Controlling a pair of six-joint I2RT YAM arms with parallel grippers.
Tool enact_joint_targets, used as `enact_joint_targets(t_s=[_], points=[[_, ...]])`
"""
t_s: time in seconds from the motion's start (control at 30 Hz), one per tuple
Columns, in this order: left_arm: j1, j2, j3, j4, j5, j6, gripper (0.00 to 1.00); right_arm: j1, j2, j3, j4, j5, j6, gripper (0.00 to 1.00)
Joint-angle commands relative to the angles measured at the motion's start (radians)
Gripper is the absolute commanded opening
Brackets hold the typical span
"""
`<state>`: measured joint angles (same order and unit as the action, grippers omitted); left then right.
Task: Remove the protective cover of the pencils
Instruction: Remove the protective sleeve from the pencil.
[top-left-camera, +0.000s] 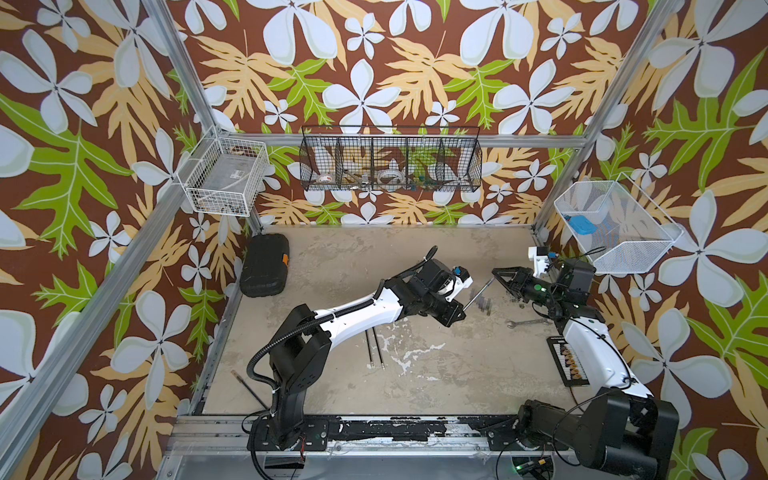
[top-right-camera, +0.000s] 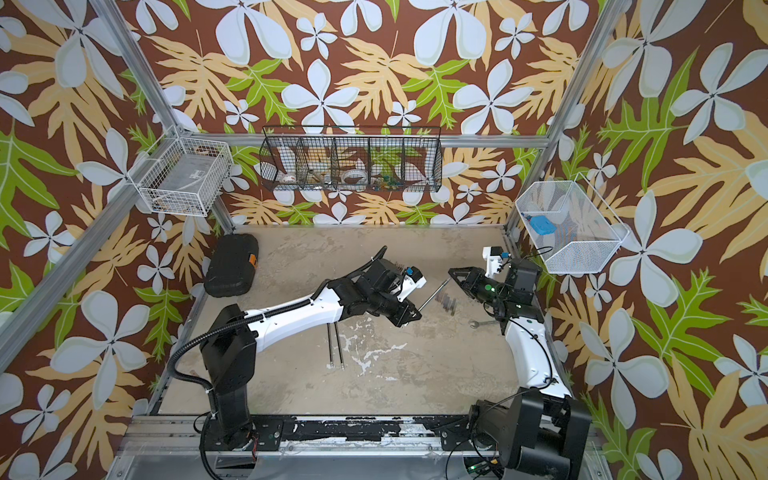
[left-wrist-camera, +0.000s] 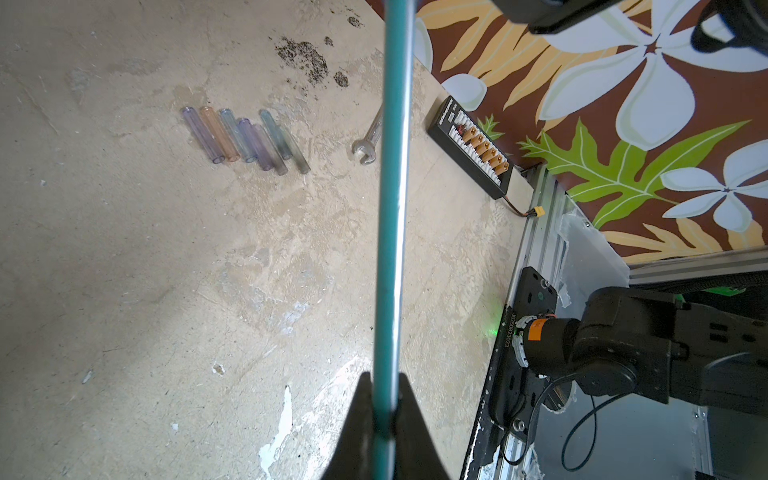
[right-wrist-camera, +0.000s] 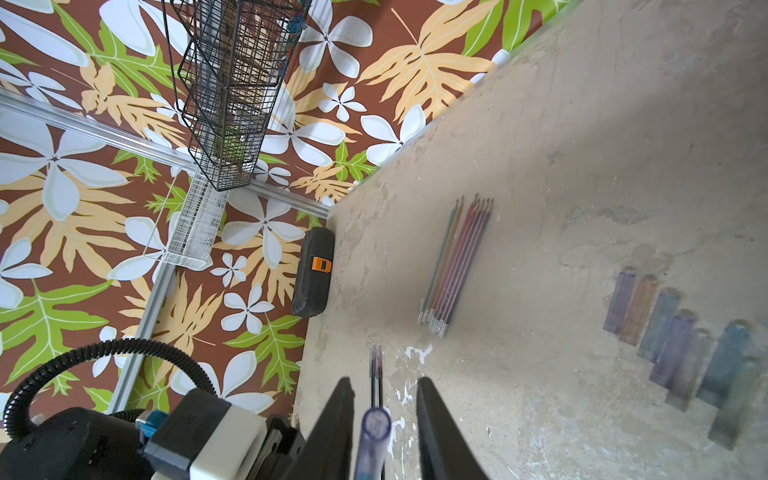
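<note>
My left gripper is shut on a teal pencil, which slants up toward the right arm in both top views. A clear bluish protective cover sits on that pencil's far end. My right gripper stands open around the cover, with a gap on each side between it and the fingers. Several removed covers lie in a row on the table. A bundle of coloured pencils lies flat, and two black pencils lie near the left arm.
A wrench and a black board with orange connectors lie by the right arm. A black case sits at the back left corner. Wire baskets hang on the walls: a white basket, a black basket and a mesh basket.
</note>
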<state>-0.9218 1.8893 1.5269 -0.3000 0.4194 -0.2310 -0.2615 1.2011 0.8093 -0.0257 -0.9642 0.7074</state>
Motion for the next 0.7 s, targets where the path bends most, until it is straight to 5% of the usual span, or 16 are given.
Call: enact_joint_targets(t_s=[0.0,0.67], points=[[-0.001,0.004,0.009,-0.003,0.005,0.002,0.0,0.0,-0.003,-0.011,0.048,-0.013,0.025,0.26],[-0.002,0.019,0.015,-0.01,0.021,0.02,0.0,0.002,-0.015,-0.049,0.091,-0.061,0.07,0.25]])
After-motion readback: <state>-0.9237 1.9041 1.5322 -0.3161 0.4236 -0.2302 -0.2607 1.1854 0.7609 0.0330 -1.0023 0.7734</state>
